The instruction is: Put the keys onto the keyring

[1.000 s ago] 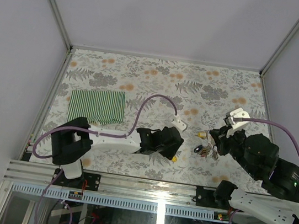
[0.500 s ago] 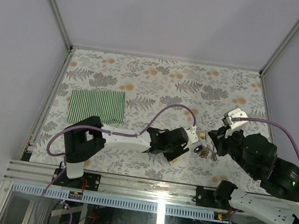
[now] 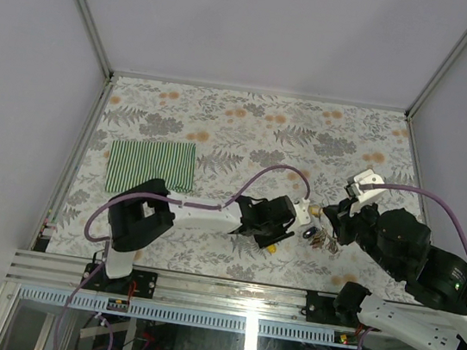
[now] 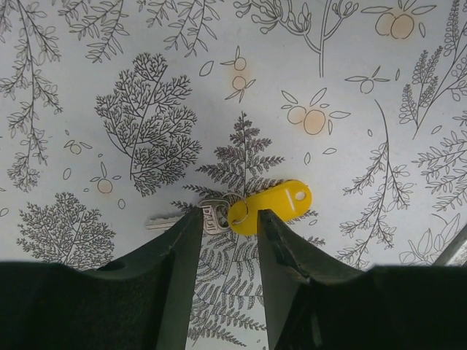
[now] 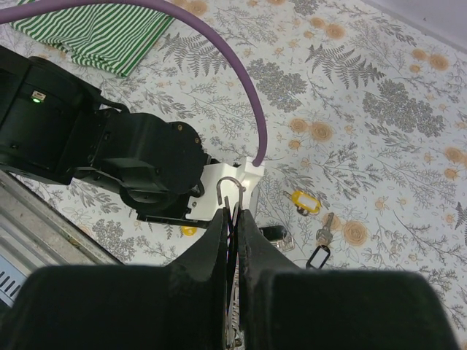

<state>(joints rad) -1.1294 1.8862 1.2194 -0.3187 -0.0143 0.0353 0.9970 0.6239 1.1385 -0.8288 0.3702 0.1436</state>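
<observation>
The left end effector was released, its two black fingers spread and pointing down at the floral desk. Between the fingertips lay a yellow-tagged key. Its yellow tag pointed to the right in the left wrist view, and its silver blade stuck out to the left past the left finger. A small ring joined tag and blade in the gap between the fingers. Whether the fingertips touched the desk could not be told.

The right end effector was clenched on the keyring, a thin silver wire. Its curved end stood out beyond the fingertips, held above the desk and just beside the white wrist housing of the left arm.

The other keys lay in a small cluster on the near right part of the desk, between the two end effectors. In the right wrist view a silver key lay just beside a black oval loop, near the yellow tag. A purple cable arched over the left arm. A green striped cloth lay flat on the left part of the desk, well apart from the keys.
</observation>
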